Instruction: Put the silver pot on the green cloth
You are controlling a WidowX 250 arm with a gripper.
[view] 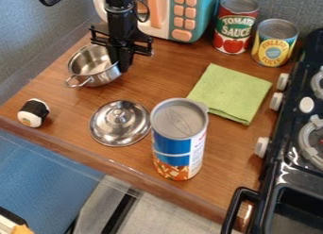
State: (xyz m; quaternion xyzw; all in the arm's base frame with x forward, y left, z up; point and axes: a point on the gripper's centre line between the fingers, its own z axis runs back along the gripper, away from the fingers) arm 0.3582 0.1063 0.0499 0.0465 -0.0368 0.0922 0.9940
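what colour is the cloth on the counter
The cloth is plain light green, seen best in the camera view.

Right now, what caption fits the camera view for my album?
Black gripper at a silver pot, its lid beside a tall can.

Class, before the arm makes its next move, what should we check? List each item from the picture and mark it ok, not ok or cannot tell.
1. Gripper lowered to the pot: ok, at its rim.
2. Firm hold on the pot: cannot tell.
3. Pot uncovered: ok, the lid lies on the counter, knob up.
4. Tall can upright: ok.
5. Gap between lid and tall can: cannot tell.
6. Small black-and-white toy well back from the counter's edge: not ok, it sits close.
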